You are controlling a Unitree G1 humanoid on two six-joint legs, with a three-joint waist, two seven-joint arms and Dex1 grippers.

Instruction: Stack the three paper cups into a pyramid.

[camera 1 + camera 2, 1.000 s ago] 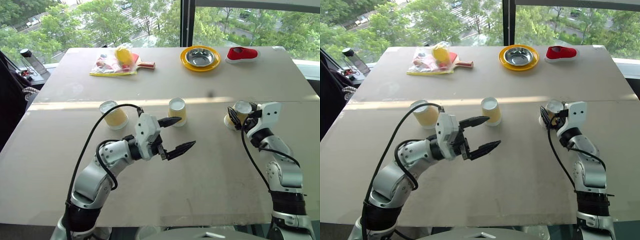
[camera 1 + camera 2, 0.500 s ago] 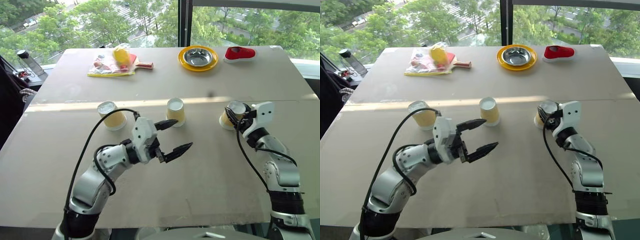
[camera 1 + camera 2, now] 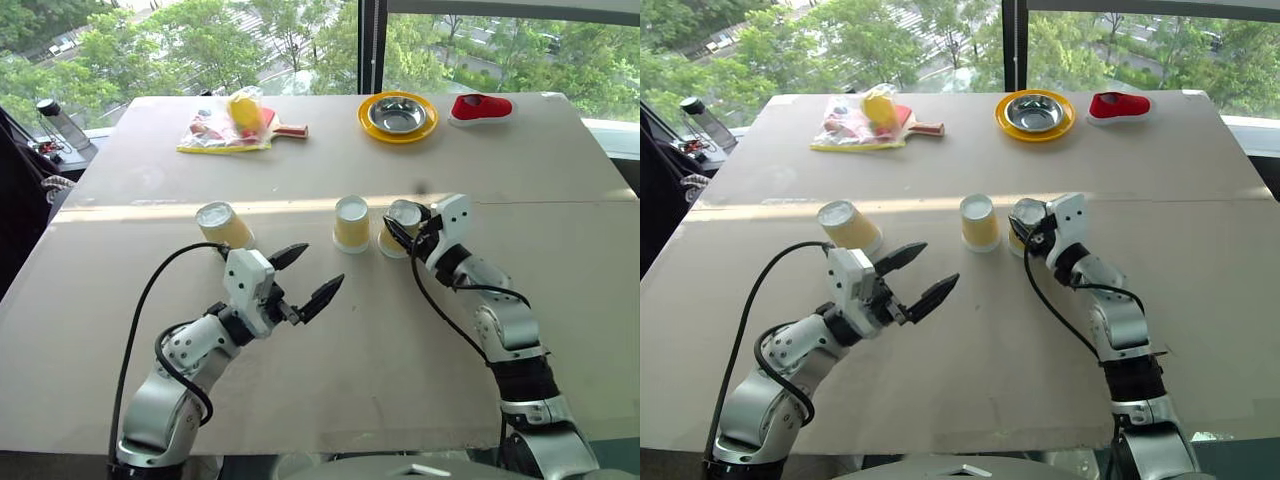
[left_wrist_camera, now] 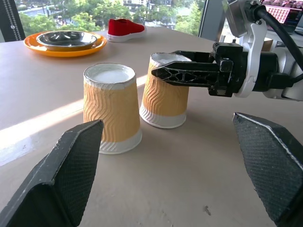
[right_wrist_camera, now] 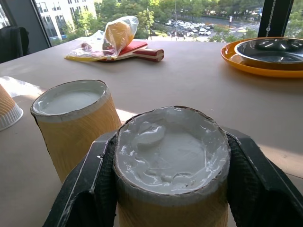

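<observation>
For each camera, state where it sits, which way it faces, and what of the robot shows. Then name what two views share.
Head cameras: look down over the table, both arms in view.
Left wrist camera: looks along the open left gripper at the middle cup and the right gripper shut on the held cup.
Right wrist camera: looks over that held cup toward the plate.
Shared: both wrist views show both cups.

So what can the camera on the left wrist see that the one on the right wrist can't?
Left wrist camera alone: the red shoe and the right gripper seen from the side, shut on a yellow-tan paper cup, framed by the open left gripper. Right wrist camera alone: the clear plastic bag with a yellow object, a red paddle under it, and the third cup's rim. Both: the gripped cup, the standing middle cup beside it, and the yellow plate holding a steel bowl.
</observation>
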